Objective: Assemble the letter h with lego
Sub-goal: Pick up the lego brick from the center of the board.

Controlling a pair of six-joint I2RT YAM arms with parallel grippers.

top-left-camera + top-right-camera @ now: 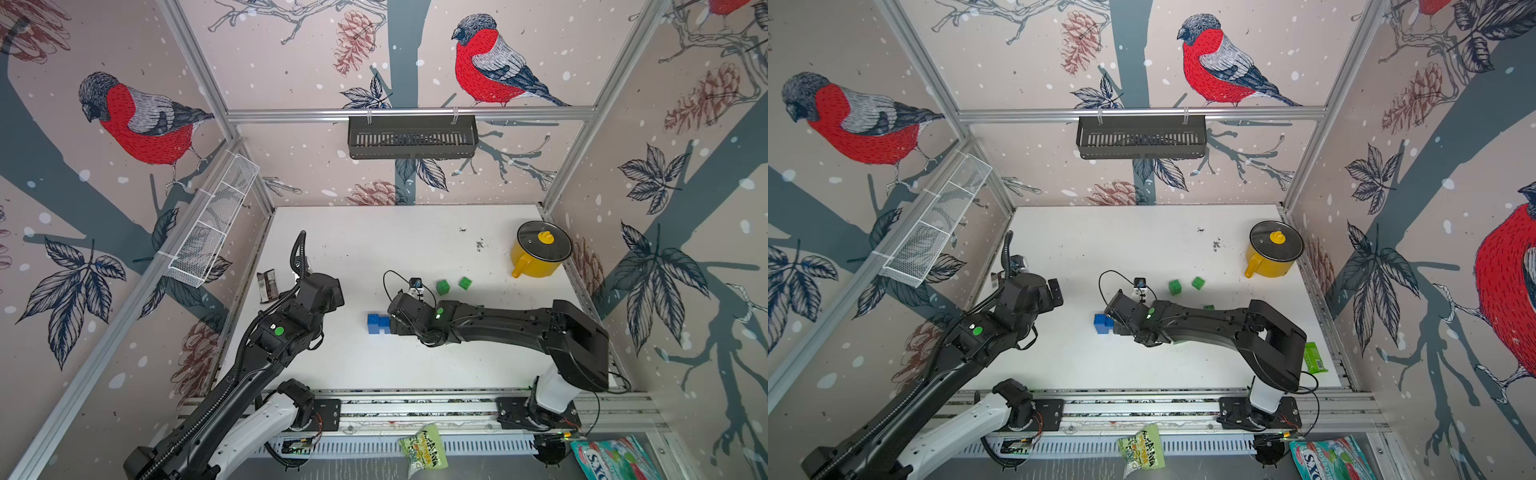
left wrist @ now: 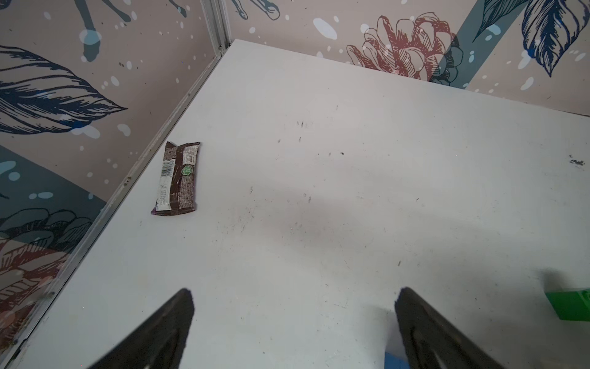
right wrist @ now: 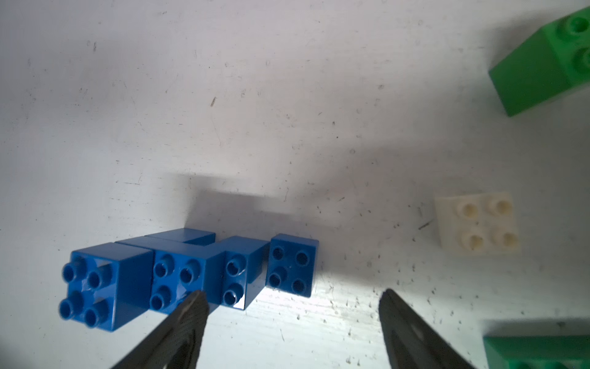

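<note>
A cluster of blue lego bricks (image 3: 178,274) lies studs-up on the white table (image 3: 287,96), also seen in both top views (image 1: 377,323) (image 1: 1101,323). One small blue brick (image 3: 292,265) sits just apart from the cluster. My right gripper (image 3: 292,296) is open right in front of that brick, with nothing between its fingers. A white brick (image 3: 477,223) and green bricks (image 3: 542,64) (image 3: 536,351) lie to one side. Two green cubes (image 1: 443,286) (image 1: 465,283) sit behind the right arm. My left gripper (image 2: 294,293) hangs open over bare table.
A brown snack bar (image 2: 177,179) lies by the left wall (image 1: 268,284). A yellow pot with a lid (image 1: 540,253) stands at the back right. A green packet (image 1: 1314,357) lies near the right edge. A black basket (image 1: 411,137) and a white mesh basket (image 1: 212,224) hang on the walls.
</note>
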